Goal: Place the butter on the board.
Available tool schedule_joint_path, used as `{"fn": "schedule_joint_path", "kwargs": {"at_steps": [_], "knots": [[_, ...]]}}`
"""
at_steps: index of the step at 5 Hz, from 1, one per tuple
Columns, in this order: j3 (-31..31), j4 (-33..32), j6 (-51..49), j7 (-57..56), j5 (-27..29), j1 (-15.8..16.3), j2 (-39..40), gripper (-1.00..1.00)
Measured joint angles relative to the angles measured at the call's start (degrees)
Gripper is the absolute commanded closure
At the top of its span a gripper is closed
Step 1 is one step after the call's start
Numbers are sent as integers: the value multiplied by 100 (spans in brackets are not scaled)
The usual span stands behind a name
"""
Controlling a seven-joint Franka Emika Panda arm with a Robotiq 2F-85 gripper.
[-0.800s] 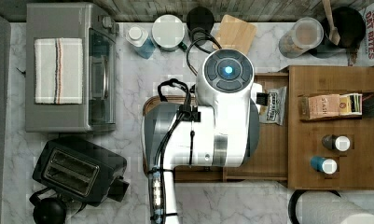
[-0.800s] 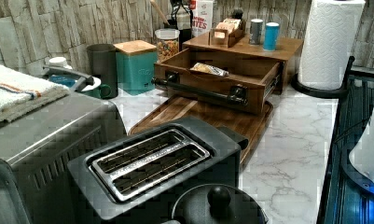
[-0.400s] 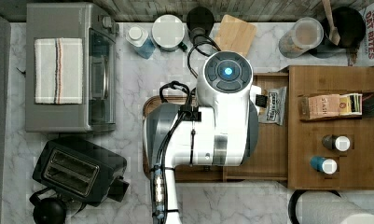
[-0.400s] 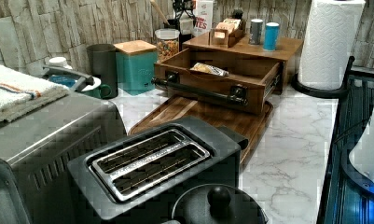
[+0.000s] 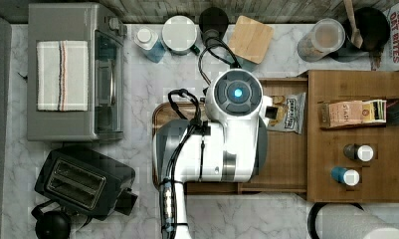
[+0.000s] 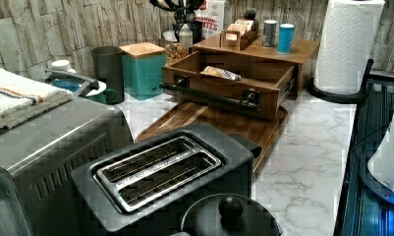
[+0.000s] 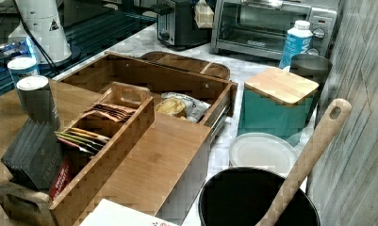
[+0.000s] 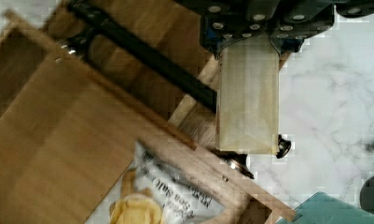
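The jaws are clamped on the pale yellow rectangular stick of butter [image 8: 247,102], gripping one short end so that the rest of the stick juts out beyond them. The butter is held in the air, touching nothing but the jaws.

Directly beneath the free end of the butter lie the end of the long black bar handle [image 8: 142,51] and the front corner of the open brown wooden drawer [image 8: 49,135]. To one side of the jaws, under that handle, a strip of the large flat dark-brown wooden board with a raised rim [image 8: 170,32] shows, and the drawer hangs over it. To the other side of the jaws lies the white marble surface [image 8: 334,93], and the butter's long edge on that side hangs over it.

Inside the drawer, just past the butter's free end, lies a crinkled white snack bag printed with yellow chips [image 8: 170,196]. Farther out from the jaws on the marble side sits a corner of the teal square canister [image 8: 334,210].

In the top view, the white robot arm [image 5: 222,144] covers most of the board [image 5: 162,112], leaving a rounded corner showing on the side of the jaws away from the drawer.
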Motion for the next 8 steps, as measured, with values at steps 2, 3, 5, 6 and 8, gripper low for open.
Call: {"fn": "schedule_joint_path", "kwargs": {"at_steps": [2,3,5,6,8], "knots": [[428,-1130,232,843,10,239,-501,100],[699,-1712,568,802,11,473,-698,100],[823,-2708,1435,802,151,845,-648,100],[765,-3044,1631,802,151,842,-452,100],[814,-3503,2747,1062,147,836,-284,100]]}}
